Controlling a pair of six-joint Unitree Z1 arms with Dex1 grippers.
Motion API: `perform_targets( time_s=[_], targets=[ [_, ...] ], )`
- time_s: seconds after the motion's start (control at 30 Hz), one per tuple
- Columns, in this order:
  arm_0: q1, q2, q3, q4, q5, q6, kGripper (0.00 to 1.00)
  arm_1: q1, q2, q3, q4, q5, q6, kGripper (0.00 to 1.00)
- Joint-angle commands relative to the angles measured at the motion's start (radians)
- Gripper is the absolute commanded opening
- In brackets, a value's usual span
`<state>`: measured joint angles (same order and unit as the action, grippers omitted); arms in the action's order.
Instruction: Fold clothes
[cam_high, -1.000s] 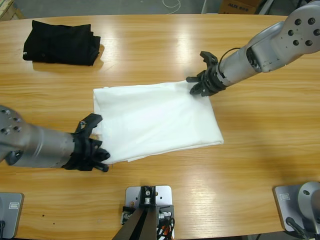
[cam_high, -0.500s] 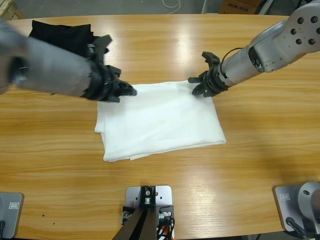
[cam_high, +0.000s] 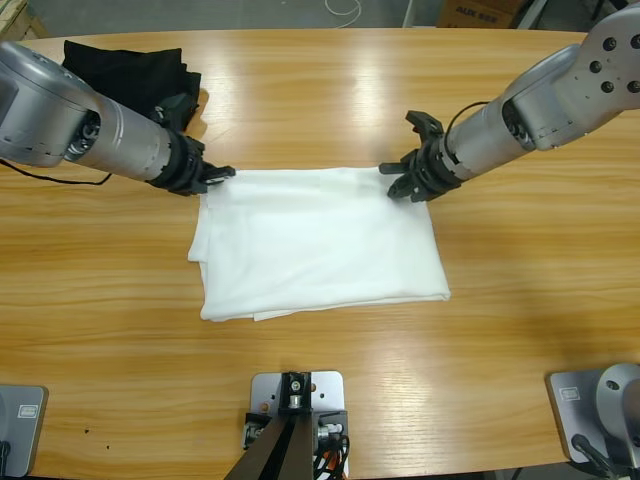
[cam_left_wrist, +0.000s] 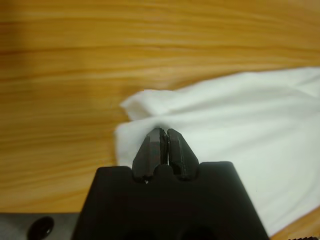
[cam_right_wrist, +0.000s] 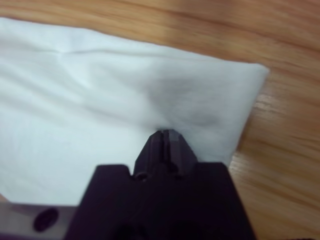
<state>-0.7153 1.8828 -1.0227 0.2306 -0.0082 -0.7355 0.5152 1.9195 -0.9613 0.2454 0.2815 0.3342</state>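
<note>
Both grippers, left and right, shut and empty at far corners of folded white T-shirt; next move: left reaches to black garment, right stays on white one.

My left arm comes in from upper left edge, forearm slanting down toward middle. Left gripper low at table level, 2 jaws pressed together, empty, just over white cloth corner. My right arm comes from upper right corner. Right gripper also low, jaws shut, resting on top of cloth. Both grippers well apart.
</note>
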Motion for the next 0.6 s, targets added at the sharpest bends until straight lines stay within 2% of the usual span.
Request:
perform_targets(
  time_s=[0.03, 0.17, 0.27, 0.33, 0.47, 0.6],
  targets=[
    [0.044, 0.057, 0.132, -0.058, 0.037, 0.001, 0.000, 0.011, -0.006, 0.036, 0.026, -0.019, -0.014, 0.000],
    [0.128, -0.011, 0.174, -0.086, 0.040, 0.005, 0.000, 0.011, -0.023, 0.035, 0.041, -0.022, -0.019, 0.000],
    [0.177, -0.183, 0.158, -0.085, 0.036, 0.044, 0.000, 0.011, -0.037, 0.035, 0.049, -0.028, -0.021, 0.000],
    [0.171, -0.280, 0.130, -0.070, 0.025, 0.073, 0.000, 0.011, -0.047, 0.036, 0.049, -0.030, -0.023, 0.000],
    [0.076, -0.316, 0.093, -0.025, 0.006, 0.091, 0.000, 0.011, -0.065, 0.033, 0.050, -0.033, -0.023, 0.000],
    [-0.085, -0.229, 0.065, -0.028, 0.003, 0.091, 0.000, 0.011, -0.086, 0.032, 0.070, -0.039, -0.023, 0.000]
  ],
)
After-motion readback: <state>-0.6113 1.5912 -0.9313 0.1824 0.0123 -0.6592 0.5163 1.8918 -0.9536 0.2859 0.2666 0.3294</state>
